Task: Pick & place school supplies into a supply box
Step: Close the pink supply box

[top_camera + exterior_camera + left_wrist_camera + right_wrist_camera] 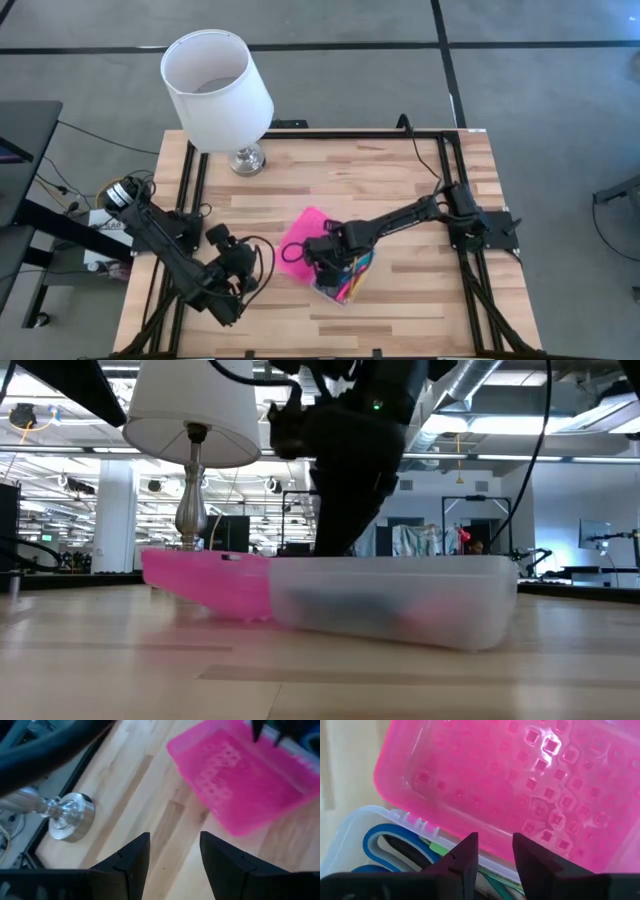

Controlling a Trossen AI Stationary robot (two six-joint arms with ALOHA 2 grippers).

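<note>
- The supply box (340,285) sits mid-table, its pink lid (298,248) swung open flat on the wood toward the lamp (217,90); the right gripper (322,262) hangs over the hinge, blocking that approach
- The left gripper (222,240) waits near the lid's left side; bare table (420,310) lies right of the box

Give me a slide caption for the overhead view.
Right gripper hovers over the open pencil case, pink lid flipped back; left gripper waits nearby.
</note>
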